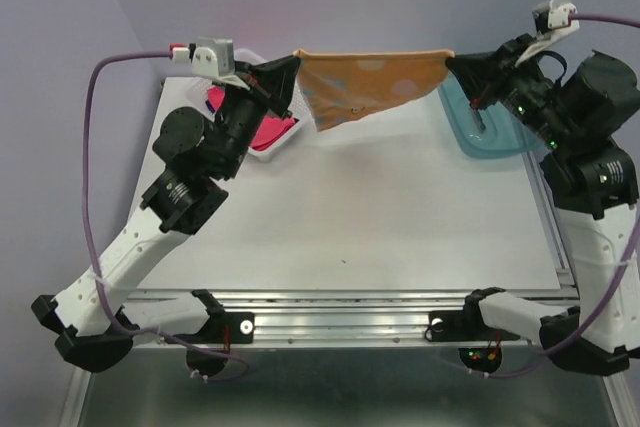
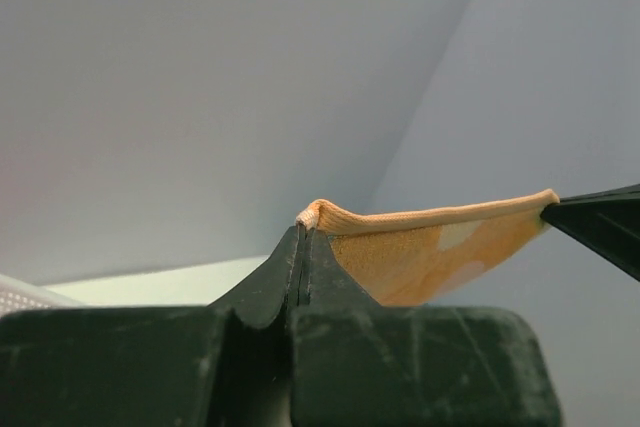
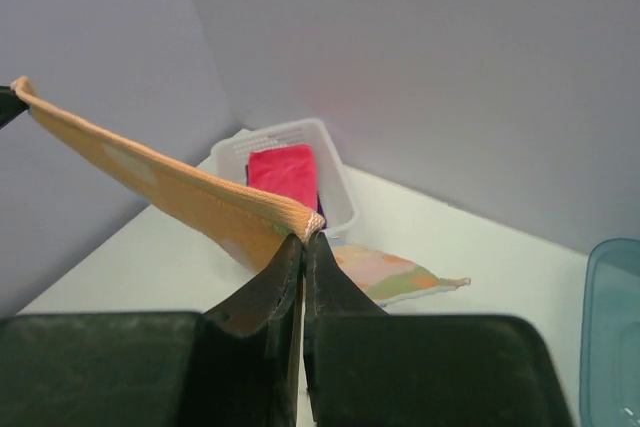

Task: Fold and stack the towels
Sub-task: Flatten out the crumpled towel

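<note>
The orange towel (image 1: pixel 368 85) with pastel spots hangs stretched in the air over the far end of the table. My left gripper (image 1: pixel 293 65) is shut on its left top corner (image 2: pixel 312 215). My right gripper (image 1: pixel 451 61) is shut on the right top corner (image 3: pixel 312 222). The top edge runs taut between them, and the cloth drops to a lower corner (image 3: pixel 400 277) that hangs above the table. A pink-red towel (image 1: pixel 275 133) lies in a white basket (image 1: pixel 262 154) behind my left arm. A dark purple bit (image 1: pixel 214 99) shows beside it.
A teal plastic tray (image 1: pixel 486 133) sits at the far right under my right wrist. The white basket (image 3: pixel 338 179) stands at the far left corner by the purple walls. The table's metal front rail (image 1: pixel 340 322) runs between the arm bases.
</note>
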Motion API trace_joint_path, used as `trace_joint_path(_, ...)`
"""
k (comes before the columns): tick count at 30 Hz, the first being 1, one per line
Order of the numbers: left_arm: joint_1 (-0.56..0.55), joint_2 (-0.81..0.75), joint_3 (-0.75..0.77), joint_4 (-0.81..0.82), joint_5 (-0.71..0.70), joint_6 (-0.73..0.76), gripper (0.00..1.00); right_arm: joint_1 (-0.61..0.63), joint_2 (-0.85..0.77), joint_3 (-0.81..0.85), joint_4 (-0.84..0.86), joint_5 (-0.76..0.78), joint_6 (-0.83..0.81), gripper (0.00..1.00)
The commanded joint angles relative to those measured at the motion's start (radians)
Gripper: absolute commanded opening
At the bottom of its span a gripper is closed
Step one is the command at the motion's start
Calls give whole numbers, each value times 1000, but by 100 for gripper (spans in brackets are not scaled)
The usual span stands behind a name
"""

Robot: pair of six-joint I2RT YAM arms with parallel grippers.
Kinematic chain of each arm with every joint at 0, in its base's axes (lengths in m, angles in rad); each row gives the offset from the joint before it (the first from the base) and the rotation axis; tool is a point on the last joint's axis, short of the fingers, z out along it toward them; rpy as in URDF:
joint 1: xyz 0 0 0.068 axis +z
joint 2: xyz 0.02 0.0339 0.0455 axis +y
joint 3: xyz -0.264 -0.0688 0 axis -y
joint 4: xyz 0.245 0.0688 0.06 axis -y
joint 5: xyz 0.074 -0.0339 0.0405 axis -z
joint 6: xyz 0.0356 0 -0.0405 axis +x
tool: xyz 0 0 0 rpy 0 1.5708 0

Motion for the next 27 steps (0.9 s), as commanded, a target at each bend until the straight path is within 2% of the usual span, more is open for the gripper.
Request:
trace_joint_path(1,-90,-143,-116,38,-38,-44,0,-14,-118,-131,19,-79,66,1)
trace_joint_path(5,-154,-240,-164,-5,9,-94,0,-14,-221,-139,-24,-177,109,1)
trace_joint_path(8,-173,-281,-161,-21,114,-142,0,-14,-259,-61,-62,-260,136,1)
trace_joint_path(9,-174,-289,-155,-21,193,-156,0,-14,-263,-12,-87,-284,149,1)
trace_joint_path(11,-179,-287,-129,-25,247,-168,0,-14,-258,36,-118,-281,147,1)
trace_joint_path(14,-179,-287,-119,-26,257,-168,0,-14,-250,61,-150,-205,138,1)
trace_joint_path(17,-179,-275,-148,-18,182,-144,0,-14,-246,-27,-133,-96,121,1)
trace_joint_path(24,-171,-123,-285,70,-194,-85,0,-14,-221,-398,98,201,84,1)
trace_joint_path(27,-87,-19,-328,116,-176,-111,0,-14,-137,-513,186,315,78,1)
